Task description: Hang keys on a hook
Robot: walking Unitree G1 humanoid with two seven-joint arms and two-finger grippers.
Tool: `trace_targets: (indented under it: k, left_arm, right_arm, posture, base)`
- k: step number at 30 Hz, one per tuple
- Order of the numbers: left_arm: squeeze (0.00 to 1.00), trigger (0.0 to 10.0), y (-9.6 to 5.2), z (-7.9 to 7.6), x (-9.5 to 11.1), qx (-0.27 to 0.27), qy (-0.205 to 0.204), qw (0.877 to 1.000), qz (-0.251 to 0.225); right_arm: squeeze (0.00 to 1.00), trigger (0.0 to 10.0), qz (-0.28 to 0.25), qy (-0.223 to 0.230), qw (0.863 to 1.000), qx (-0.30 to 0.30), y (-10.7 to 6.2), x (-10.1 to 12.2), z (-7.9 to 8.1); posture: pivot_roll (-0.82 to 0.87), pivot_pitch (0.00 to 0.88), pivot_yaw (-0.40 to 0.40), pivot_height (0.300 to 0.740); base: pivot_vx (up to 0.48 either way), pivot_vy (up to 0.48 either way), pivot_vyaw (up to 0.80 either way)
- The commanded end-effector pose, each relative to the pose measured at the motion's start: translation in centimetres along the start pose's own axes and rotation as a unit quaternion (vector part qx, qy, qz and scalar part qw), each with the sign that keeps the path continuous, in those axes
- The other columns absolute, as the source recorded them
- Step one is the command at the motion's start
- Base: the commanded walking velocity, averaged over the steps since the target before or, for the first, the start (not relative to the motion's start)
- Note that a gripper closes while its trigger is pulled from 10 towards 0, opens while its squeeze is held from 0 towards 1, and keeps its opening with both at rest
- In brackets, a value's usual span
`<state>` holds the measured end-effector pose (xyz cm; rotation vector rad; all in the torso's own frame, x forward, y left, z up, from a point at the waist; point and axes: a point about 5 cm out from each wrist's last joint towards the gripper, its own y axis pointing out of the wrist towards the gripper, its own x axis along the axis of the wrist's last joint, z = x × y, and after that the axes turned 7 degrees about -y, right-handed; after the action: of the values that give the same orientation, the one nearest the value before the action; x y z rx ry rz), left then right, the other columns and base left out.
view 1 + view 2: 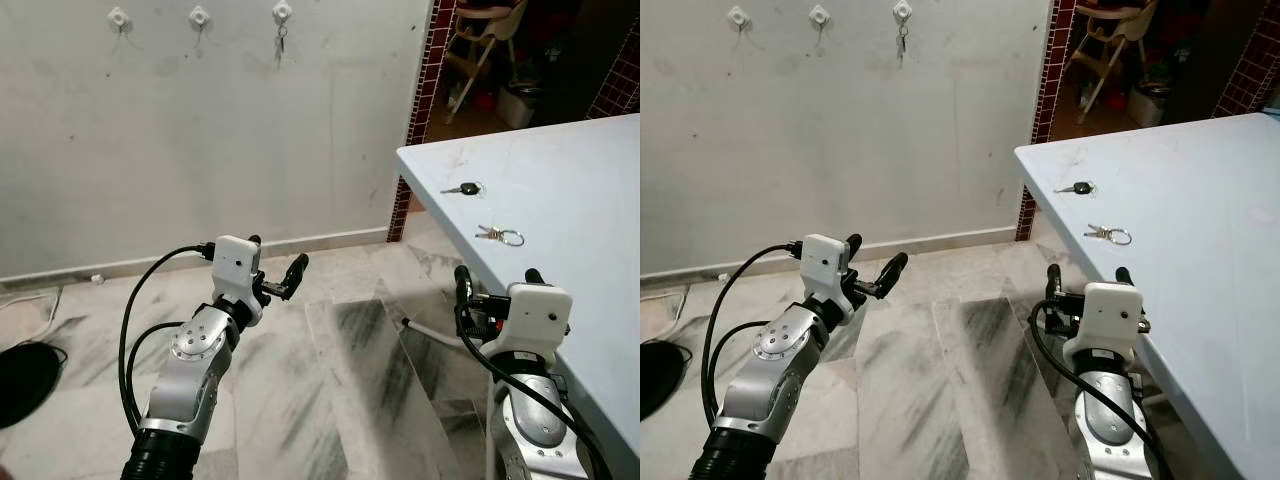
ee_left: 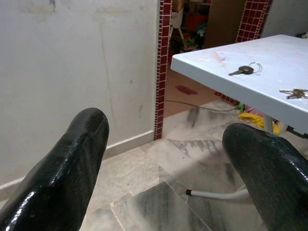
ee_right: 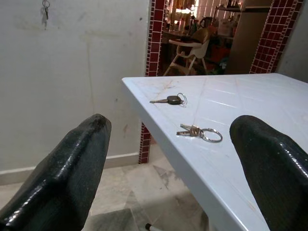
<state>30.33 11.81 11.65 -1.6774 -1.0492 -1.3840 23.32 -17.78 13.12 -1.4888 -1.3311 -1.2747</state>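
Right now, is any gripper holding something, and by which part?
Nothing is held: the left gripper and right gripper are both open and empty; both key sets lie on the table.

The table (image 1: 560, 160) runs off frame (its far right side cut).

Silver arms, white wrist housings, black cables, glossy black fingers (image 2: 62, 168).

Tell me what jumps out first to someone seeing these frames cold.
Two sets of keys on the pale blue table near its left edge: a black-headed key farther from the robot, a key ring nearer. On the white wall, three hooks in a row, the rightmost already holding hanging keys. Both arms are raised with fingers open, left gripper over the marble floor, right gripper by the table's edge.
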Motion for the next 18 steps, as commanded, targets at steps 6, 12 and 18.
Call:
trace_targets:
  k: [6,12,18]
  left_arm:
    - [0.0,10.0,-0.05,0.12,0.21,-0.006,0.004,1.0,-0.001]
    - [0.0,10.0,-0.05,0.07,0.12,-0.008,0.002,1.0,0.001]
    - [0.0,10.0,-0.06,0.11,0.05,-0.004,0.0,1.0,0.006]
  right_arm:
    - [0.0,10.0,-0.005,-0.003,1.0,0.012,0.16,0.12,0.46]
    - [0.0,10.0,-0.007,-0.006,1.0,0.013,0.39,0.1,0.31]
    - [0.0,10.0,-0.006,-0.007,1.0,0.012,0.39,0.03,0.28]
  posture:
    - [0.01,0.0,0.03,0.74]
    - [0.01,0.0,0.03,0.74]
    - [0.01,0.0,0.031,0.74]
  base:
    - [0.387,0.0,0.0]
    - [0.393,0.0,0.0]
    - [0.321,0.0,0.0]
